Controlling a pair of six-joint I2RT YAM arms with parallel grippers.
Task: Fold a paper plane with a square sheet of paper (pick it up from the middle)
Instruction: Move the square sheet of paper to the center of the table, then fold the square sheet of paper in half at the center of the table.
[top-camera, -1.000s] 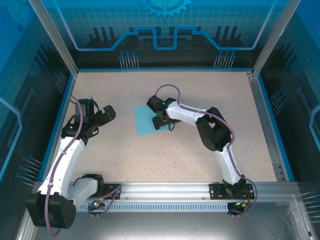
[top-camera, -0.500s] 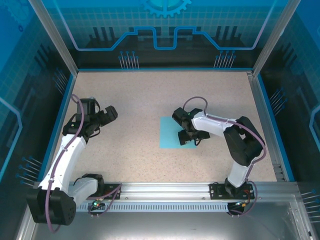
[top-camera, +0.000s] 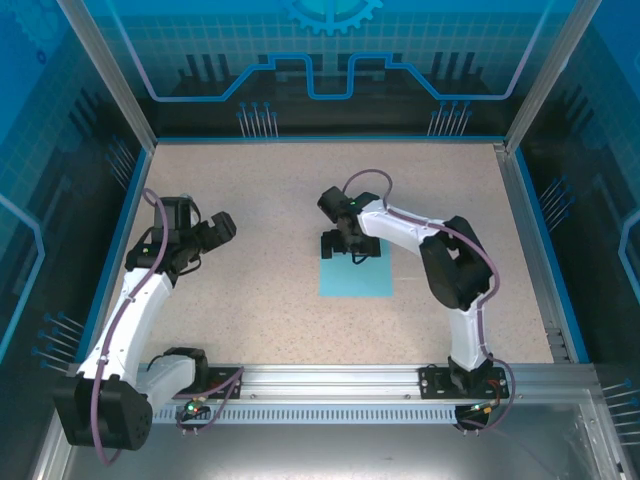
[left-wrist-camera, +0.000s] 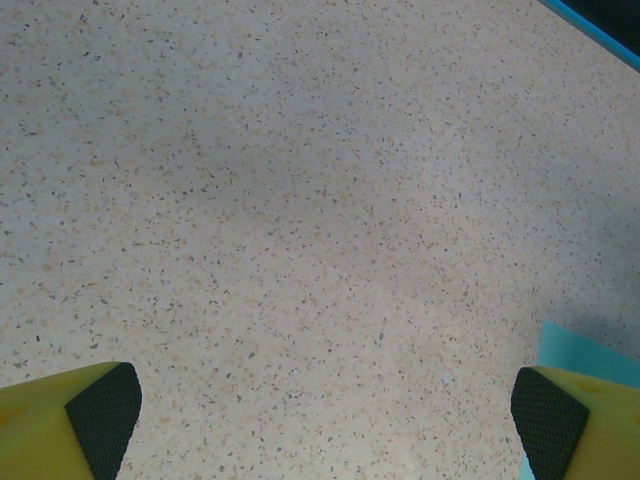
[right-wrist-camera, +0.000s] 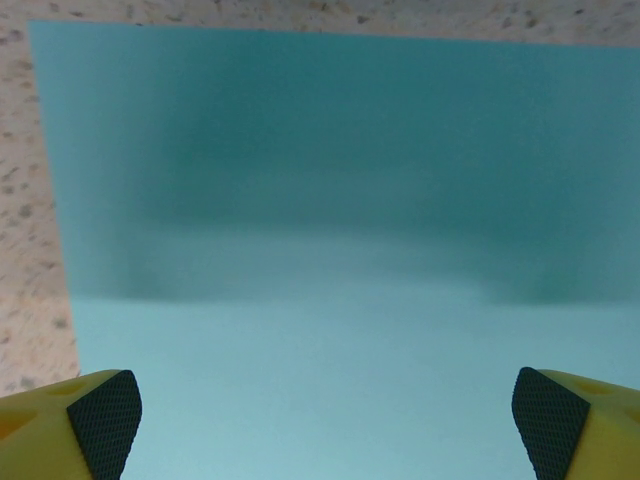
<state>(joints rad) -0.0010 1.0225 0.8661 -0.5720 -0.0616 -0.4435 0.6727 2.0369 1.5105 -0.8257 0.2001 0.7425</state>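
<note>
Item: square sheet of paper (top-camera: 357, 278), light cyan, unfolded.
Flat on speckled table (top-camera: 280, 190). Over the sheet's far edge: right gripper (top-camera: 350, 247), jaws spread wide, holding nothing. Well apart to the sheet's left: left gripper (top-camera: 214, 231), jaws likewise wide, empty; a corner of the sheet shows beside one fingertip (left-wrist-camera: 548, 420).

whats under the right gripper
The thin light cyan square sheet of paper, flat on the speckled beige table. The right gripper, open, covers part of its far edge from above.
</note>
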